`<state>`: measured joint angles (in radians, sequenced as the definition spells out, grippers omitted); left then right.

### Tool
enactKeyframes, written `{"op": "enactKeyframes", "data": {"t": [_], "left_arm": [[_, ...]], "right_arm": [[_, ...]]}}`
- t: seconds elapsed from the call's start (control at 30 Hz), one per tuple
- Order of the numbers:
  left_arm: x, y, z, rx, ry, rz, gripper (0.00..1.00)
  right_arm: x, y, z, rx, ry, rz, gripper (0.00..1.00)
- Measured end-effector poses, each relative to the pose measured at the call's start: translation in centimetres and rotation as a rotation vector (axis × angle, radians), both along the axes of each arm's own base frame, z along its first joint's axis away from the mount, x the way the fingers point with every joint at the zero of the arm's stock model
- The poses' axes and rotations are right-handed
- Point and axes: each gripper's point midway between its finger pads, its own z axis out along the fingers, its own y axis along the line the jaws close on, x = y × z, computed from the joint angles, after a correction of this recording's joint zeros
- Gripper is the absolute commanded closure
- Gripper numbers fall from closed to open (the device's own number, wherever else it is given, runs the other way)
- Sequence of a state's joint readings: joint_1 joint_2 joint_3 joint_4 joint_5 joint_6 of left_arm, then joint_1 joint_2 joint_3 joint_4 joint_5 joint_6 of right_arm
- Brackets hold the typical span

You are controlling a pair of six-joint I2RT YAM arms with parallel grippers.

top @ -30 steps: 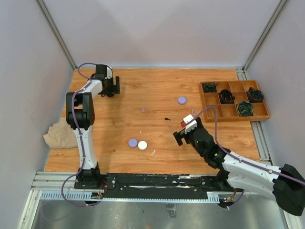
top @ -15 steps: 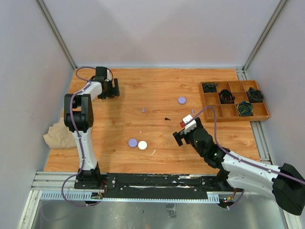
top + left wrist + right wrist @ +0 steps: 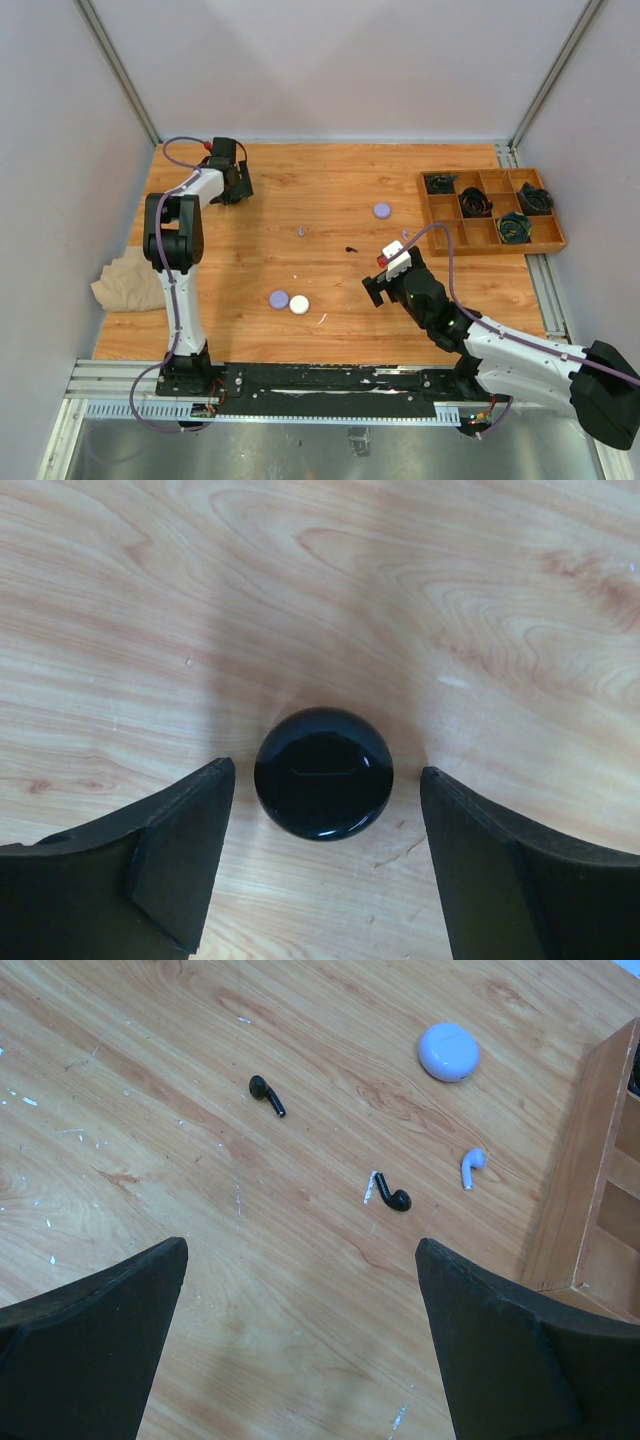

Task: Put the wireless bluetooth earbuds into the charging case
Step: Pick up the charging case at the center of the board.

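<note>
A wooden table [image 3: 330,180] is hosting an earbud-packing job that is, by all appearances, barely getting under way. A tray [image 3: 423,205] of coiled cables is sitting at the far right edge.

The left gripper [image 3: 326,780] is straddling a black case [image 3: 323,772] in the far left corner. Its jaws are standing wide with a gap on each side, gripping nothing. The right gripper [image 3: 302,1250] is hanging wide and empty over mid-table.

A lavender case [image 3: 448,1051] is lying ahead of it, while a second lavender case [image 3: 279,298] and a white case [image 3: 299,305] are resting just beside each other nearer the arms. All are looking shut.

The earbuds are lying loose on the wood: one black earbud [image 3: 267,1095], another black earbud [image 3: 393,1195] and a pale earbud [image 3: 472,1167] near the tray wall. None is sitting in a case, so opening, picking and seating are all looking like work ahead.
</note>
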<state>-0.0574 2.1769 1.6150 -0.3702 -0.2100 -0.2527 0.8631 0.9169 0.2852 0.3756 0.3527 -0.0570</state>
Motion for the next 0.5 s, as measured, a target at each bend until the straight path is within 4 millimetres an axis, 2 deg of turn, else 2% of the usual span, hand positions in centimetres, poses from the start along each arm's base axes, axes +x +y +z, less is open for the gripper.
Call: {"op": "enactKeyframes", "data": {"t": [0.2,0.5], "left_arm": [[0.78,0.06,0.03,0.000,-0.018,0.049,0.28],[0.91,0.25,0.04,0.000,-0.025,0.083,0.44]], "right_arm": [[0.00,0.00,0.00,0.000,0.000,0.000,0.01],[-0.01,0.00,0.00,0.000,0.000,0.000,0.01]]}}
